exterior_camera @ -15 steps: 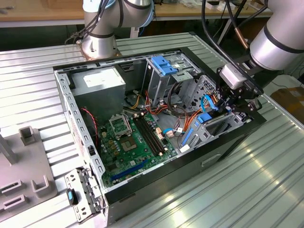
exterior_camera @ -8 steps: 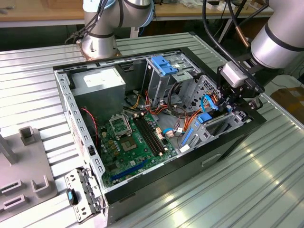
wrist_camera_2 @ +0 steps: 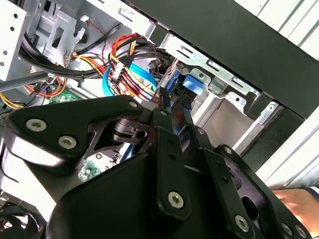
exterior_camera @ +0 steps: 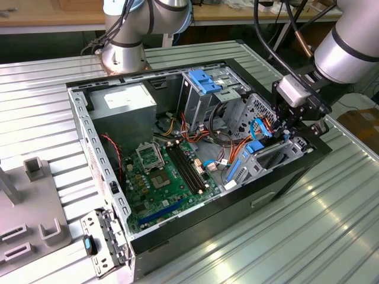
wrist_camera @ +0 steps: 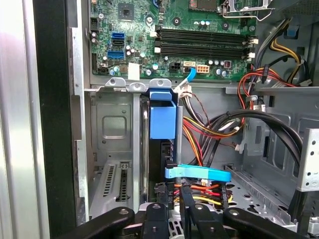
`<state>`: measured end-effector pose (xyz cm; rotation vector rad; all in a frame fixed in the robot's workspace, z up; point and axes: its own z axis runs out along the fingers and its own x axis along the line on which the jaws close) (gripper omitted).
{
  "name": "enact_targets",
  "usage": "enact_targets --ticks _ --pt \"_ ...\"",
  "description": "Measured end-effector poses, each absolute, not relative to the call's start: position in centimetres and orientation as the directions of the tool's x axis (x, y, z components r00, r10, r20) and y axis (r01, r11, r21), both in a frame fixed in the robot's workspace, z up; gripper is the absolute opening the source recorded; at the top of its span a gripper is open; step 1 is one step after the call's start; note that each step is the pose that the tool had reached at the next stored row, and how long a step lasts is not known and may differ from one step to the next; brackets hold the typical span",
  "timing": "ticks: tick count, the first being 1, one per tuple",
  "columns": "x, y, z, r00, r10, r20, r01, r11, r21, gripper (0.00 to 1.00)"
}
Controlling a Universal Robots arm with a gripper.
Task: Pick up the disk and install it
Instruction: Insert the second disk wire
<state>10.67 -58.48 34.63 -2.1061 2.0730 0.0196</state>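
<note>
Black pincer [wrist_camera: 172, 211], fingers nearly together and apparently clamped on the disk [wrist_camera: 162, 149], holds it on edge, long axis running into the drive bay [wrist_camera: 117, 144] at frame centre.

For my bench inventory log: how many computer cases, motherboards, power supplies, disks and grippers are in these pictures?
Computer case: 1
Motherboard: 1
Power supply: 1
Disk: 1
Gripper: 1
Total: 5
</note>
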Motion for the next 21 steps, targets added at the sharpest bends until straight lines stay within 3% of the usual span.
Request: enact_targets --ticks 8,11,21 --pt "10.67 -58.48 34.37 0.024 -0.990 -0.139 -0.992 -0.007 -0.123 0.24" --pt "10.67 -58.48 34.36 0.024 -0.990 -0.139 -0.992 -0.007 -0.123 0.16" --pt "10.67 -58.48 34.25 0.024 -0.990 -0.139 -0.992 -0.007 -0.123 0.16"
